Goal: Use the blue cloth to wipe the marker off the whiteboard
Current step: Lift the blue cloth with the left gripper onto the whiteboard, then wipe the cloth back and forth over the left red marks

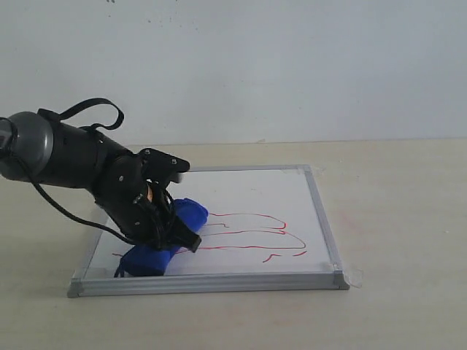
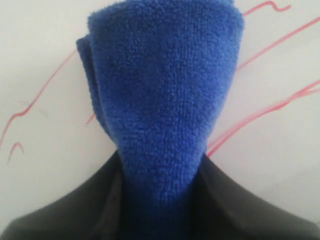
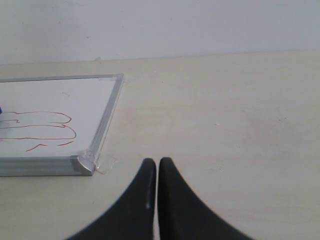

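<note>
**Blue cloth gripped at the left end of the red lines**

Your left gripper (image 1: 172, 235) had its jaws clamped on the blue cloth (image 1: 191, 213). It pinched the roll at the waist so that both ends bulged out. The roll appeared to rest on the whiteboard (image 1: 255, 191) toward its left side, at the left end of the marker (image 1: 252, 232).

Judging from that, the wiping stroke was the step in hand, and most of the red ink lay unwiped to the right of the cloth. To do it well, you needed even downward pressure and a firm squeeze so the fuzzy roll could not twist out. The sweep should run rightward along the wavy lines and stay inside the metal frame. The short dashes nearest the front edge would likely need a pass of their own.

Further right, off the board, your right gripper (image 3: 158, 167) hung over the table (image 3: 240, 125) with its jaws closed together on nothing.

No brand, label or legible writing showed; the red strokes were scribbles, not letters.
</note>
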`<state>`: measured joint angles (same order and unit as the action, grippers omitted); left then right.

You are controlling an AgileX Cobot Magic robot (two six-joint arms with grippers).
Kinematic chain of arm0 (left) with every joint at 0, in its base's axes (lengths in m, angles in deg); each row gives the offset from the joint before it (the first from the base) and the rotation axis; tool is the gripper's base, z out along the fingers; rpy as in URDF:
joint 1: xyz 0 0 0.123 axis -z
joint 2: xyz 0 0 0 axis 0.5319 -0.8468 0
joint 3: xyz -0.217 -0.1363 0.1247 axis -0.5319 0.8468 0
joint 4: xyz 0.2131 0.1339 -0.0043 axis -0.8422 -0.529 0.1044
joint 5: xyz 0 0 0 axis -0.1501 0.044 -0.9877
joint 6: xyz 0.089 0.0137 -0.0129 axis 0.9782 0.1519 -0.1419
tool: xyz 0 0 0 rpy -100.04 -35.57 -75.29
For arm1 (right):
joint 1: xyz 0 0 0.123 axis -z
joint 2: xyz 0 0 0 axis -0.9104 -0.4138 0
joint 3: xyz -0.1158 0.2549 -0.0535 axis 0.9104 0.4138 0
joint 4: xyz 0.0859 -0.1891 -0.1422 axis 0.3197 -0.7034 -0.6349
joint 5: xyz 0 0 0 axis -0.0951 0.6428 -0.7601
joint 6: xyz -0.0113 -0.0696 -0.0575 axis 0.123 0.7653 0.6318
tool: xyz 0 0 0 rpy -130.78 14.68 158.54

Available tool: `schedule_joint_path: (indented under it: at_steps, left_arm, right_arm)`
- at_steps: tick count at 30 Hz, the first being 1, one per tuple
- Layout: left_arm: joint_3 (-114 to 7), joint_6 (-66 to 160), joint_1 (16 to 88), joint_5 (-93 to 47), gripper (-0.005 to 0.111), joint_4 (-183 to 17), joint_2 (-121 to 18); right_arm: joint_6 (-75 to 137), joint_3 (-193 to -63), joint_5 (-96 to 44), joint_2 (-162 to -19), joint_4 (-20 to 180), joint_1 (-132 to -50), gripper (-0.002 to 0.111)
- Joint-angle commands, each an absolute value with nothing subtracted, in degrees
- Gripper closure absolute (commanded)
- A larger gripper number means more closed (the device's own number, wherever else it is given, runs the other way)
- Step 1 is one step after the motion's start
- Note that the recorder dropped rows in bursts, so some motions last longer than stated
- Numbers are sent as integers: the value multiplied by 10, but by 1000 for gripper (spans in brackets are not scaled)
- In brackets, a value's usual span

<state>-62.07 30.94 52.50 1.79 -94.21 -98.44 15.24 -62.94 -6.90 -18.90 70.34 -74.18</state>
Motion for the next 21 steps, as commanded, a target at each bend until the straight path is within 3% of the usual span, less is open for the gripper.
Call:
schedule_joint_path:
  at_steps: [1,11,15,21]
  left_arm:
    - [-616,295,513,41,103,-947,-1002]
    - [-616,209,383,-18,103,-1037,-1002]
    - [-625,217,399,-19,103,-1030,-1008]
    - [-628,225,481,-20,103,-1004,-1045]
  right_arm:
    - [154,-630,-73,-186,704,-741,107]
    - [154,-630,-73,-186,704,-741,107]
    - [154,-630,-73,-186,704,-741,107]
    - [154,-630,-73,-186,704,-741,107]
